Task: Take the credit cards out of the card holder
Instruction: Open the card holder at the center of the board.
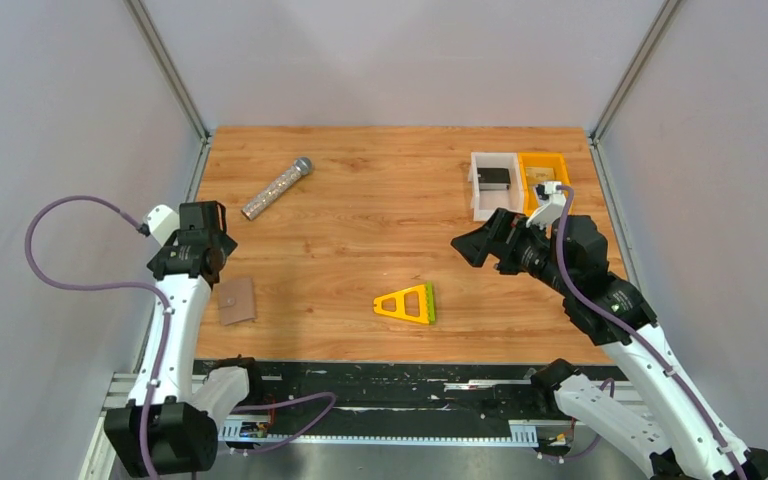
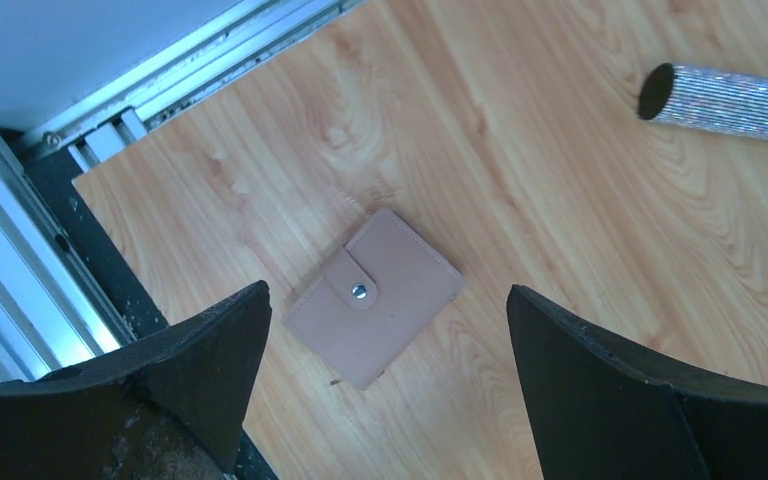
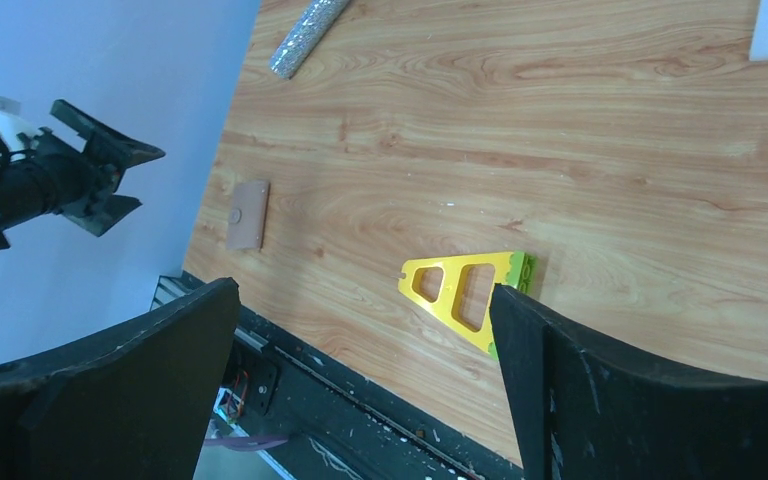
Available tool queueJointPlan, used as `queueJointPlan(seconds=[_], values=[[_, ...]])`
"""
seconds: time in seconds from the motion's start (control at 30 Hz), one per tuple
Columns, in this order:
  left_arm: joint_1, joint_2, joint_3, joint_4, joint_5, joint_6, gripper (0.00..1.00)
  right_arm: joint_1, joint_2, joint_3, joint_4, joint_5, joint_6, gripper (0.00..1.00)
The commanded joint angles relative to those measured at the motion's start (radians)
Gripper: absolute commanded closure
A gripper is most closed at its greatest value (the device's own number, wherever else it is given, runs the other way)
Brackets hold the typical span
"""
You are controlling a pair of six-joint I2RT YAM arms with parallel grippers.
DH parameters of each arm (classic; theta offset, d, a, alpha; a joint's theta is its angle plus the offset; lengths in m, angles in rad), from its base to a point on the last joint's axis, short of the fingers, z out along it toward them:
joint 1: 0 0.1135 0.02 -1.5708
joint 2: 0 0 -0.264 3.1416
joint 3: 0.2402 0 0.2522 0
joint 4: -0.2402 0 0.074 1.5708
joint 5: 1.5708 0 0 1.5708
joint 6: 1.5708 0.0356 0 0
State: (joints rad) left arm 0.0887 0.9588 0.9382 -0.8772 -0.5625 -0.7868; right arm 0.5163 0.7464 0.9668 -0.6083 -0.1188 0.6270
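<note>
1. The wooden table [image 1: 360, 200]: the card holder [image 2: 400, 320] lies flat near its left near edge, well apart from the yellow-and-green triangular frame [image 1: 407, 302] and the glittery tube [image 1: 276, 187], so nothing crowds the approach.
2. The right gripper [image 3: 365, 290] hovers over mid-table, jaws spread and holding nothing. It would likely need to cross over to help.
3. The left gripper [image 2: 388, 300] hangs above the holder, jaws wide apart and holding nothing.
4. The holder is folded shut, brownish face up, so the credit cards are hidden inside. Opening it looks like the first step.
5. The strap [image 2: 345, 275] wraps over one edge. Pin the body with one gripper and lift the strap with the other.
6. Pry beside the snap stud [image 2: 359, 291], or the light holder may slide.
</note>
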Motion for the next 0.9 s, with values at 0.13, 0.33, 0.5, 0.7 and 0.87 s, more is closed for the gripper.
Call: queueJointPlan(seconds=[0.13,0.33,0.5,0.7,0.87], values=[[0.055,0.109,-0.108,0.083,0.032,-0.241,0.08,0.004,-0.019,0.023,0.06,-0.08,-0.031,0.01],[0.109,0.235,-0.17,0.181,0.138,-0.267,0.09,0.004,-0.045,0.014,0.066,-0.082,-0.03,0.01],[0.124,0.319,-0.2,0.242,0.224,-0.277,0.11,0.004,-0.064,-0.005,0.078,-0.08,-0.024,0.01],[0.125,0.416,-0.227,0.302,0.348,-0.248,0.15,0.004,-0.051,0.002,0.082,-0.078,-0.032,0.01],[0.125,0.453,-0.232,0.316,0.458,-0.214,0.2,0.004,-0.06,-0.007,0.082,-0.06,-0.034,0.01]])
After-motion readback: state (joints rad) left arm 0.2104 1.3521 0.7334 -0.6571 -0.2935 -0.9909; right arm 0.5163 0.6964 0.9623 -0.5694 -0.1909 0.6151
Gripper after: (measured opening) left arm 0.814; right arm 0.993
